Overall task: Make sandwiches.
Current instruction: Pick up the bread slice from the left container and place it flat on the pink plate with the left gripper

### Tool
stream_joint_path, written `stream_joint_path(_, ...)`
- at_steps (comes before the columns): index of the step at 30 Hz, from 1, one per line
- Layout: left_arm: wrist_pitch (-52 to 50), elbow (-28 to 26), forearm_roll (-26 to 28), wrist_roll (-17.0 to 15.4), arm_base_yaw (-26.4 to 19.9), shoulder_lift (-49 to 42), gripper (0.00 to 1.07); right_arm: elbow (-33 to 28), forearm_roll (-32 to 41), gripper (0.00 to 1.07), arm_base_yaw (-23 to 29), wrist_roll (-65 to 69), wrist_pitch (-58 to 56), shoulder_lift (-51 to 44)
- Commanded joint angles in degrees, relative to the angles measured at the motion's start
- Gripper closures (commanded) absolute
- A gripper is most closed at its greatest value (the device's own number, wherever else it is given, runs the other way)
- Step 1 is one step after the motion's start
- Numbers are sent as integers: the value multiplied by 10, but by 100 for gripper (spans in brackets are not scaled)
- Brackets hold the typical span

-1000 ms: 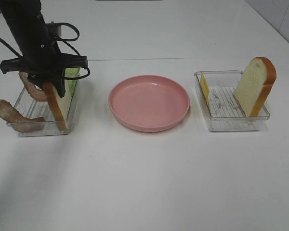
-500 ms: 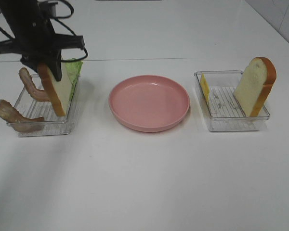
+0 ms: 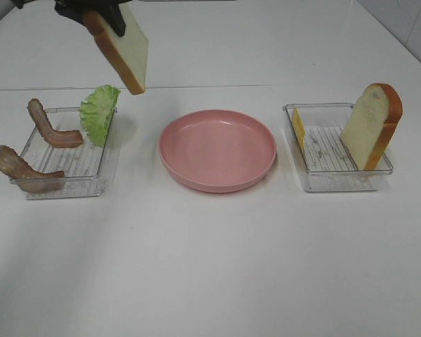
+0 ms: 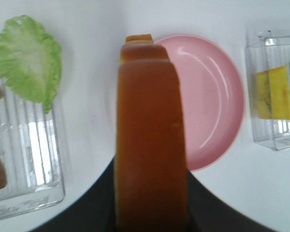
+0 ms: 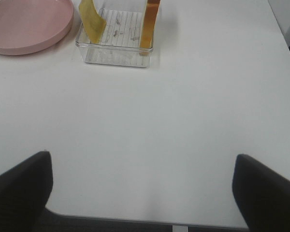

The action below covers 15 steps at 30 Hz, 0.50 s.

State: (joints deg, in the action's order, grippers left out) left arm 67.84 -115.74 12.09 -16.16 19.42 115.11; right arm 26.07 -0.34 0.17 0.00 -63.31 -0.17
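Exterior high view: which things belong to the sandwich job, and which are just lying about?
Belong to the job: held bread slice, second bread slice, lettuce, rear bacon strip, front bacon strip, cheese.

Not sandwich parts: pink plate, bare, probably the place to build; left tray and right tray, holders only.

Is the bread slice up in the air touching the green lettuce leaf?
Apart. The left wrist view shows bare white table between the bread slice and the lettuce; in the high view the slice hangs above the lettuce.
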Motion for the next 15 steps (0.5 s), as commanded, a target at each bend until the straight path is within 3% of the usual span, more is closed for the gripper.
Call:
stream_joint_path(1,-56,-2,24,20,33,5,107,1,3,9,-2,0,1,-21)
stream_joint_path(8,-101,-2,61,25,64,38,107,1,3,9,-2,0,1,-21)
stream_joint_path(14,-111,-2,158,74,70,94,107,1,3,9,-2,0,1,-21)
stream_joint_path(15,-111,-2,189,96,70,112,107,1,3,9,-2,0,1,-21)
